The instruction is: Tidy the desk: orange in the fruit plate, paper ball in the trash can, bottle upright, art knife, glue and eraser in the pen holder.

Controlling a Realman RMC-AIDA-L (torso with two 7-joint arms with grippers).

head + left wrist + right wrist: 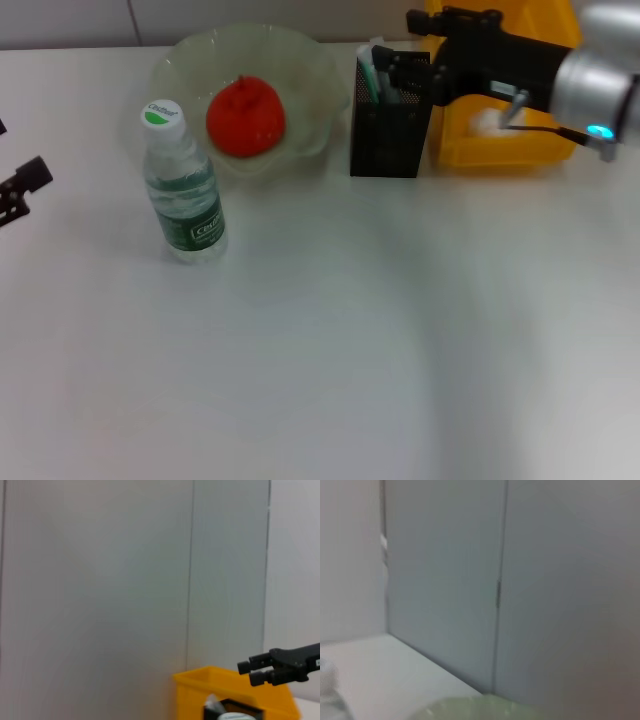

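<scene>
The orange (245, 116) lies in the pale green fruit plate (310, 75) at the back. The water bottle (183, 190) stands upright in front of the plate, at its left. The black mesh pen holder (388, 135) holds white and green items (371, 72); I cannot tell which is art knife, glue or eraser. A white paper ball (487, 122) rests in the yellow trash can (500, 150). My right gripper (402, 42) hovers open over the pen holder, holding nothing. It also shows in the left wrist view as the right gripper (251, 672). My left gripper (25, 185) is moving at the left edge.
The trash can (225, 685) and the pen holder's top (232, 712) show low in the left wrist view against a grey panelled wall. The right wrist view shows that wall, the desk's back edge and the fruit plate's rim (470, 710).
</scene>
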